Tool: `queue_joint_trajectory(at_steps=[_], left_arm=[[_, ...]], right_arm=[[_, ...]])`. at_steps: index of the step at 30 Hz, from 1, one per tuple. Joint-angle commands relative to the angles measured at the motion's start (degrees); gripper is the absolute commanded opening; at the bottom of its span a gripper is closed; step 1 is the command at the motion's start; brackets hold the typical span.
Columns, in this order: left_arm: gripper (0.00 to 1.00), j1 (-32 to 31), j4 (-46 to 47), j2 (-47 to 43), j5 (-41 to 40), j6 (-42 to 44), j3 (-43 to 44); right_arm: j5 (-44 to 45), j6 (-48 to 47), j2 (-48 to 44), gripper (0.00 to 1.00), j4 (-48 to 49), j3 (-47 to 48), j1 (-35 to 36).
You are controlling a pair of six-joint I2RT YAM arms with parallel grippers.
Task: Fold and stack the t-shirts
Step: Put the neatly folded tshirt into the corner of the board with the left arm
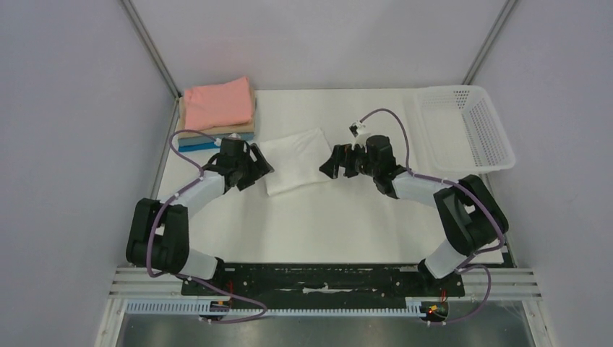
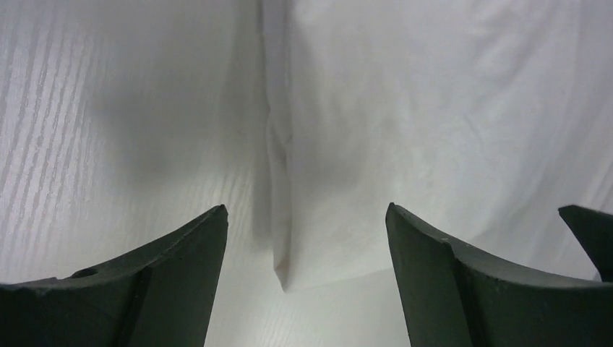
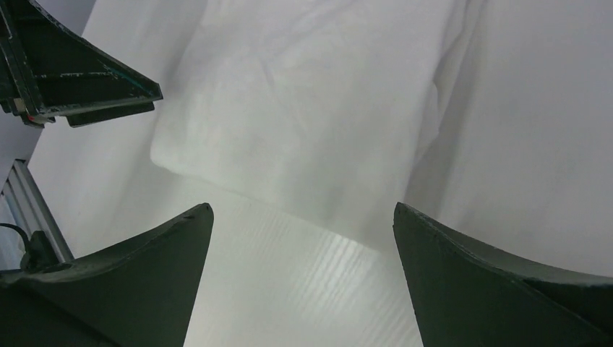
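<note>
Folded shirt (image 1: pixel 295 160) centre, between left pincer (image 1: pixel 262 166) and right pincer (image 1: pixel 329 165); shirt stack (image 1: pixel 217 114) far-left; basket (image 1: pixel 467 126) far-right.

**YAM pair: hardware look**

Left arm (image 1: pixel 206 189) and right arm (image 1: pixel 416 186): glossy black joint housings, white tube links, chunky black elbows. A thin purple cable (image 1: pixel 172 148) loops off each wrist; the right one carries a small white connector (image 1: pixel 354 128). Left fingers (image 2: pixel 181 289) and right fingers (image 3: pixel 144 289): matte dark-green wedges tapering to points, edges scuffed pale.

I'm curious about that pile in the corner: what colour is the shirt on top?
The top shirt is salmon pink, clearest in the top external view.
</note>
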Motion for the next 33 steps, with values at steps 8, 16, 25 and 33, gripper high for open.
queue_joint_trajectory(at_steps=[8,16,25,33], left_arm=[[0.75,0.8,5.2,15.0,-2.9,-6.0,3.1],[0.45,-3.4,7.3,25.8,-0.5,-6.2,7.2],[0.02,-10.4,-8.0,32.5,-13.6,3.3,20.3],[0.02,-14.1,-18.2,31.4,-35.5,20.5,36.9]], right_arm=[[15.5,-2.4,-20.0,0.98,1.5,-13.4,-0.1],[21.7,-6.6,-26.2,0.98,-2.0,-15.7,-0.1],[24.7,-9.0,-25.2,0.98,-4.1,-15.4,-0.1],[28.6,-10.9,-25.6,0.98,-3.7,-16.2,-0.2]])
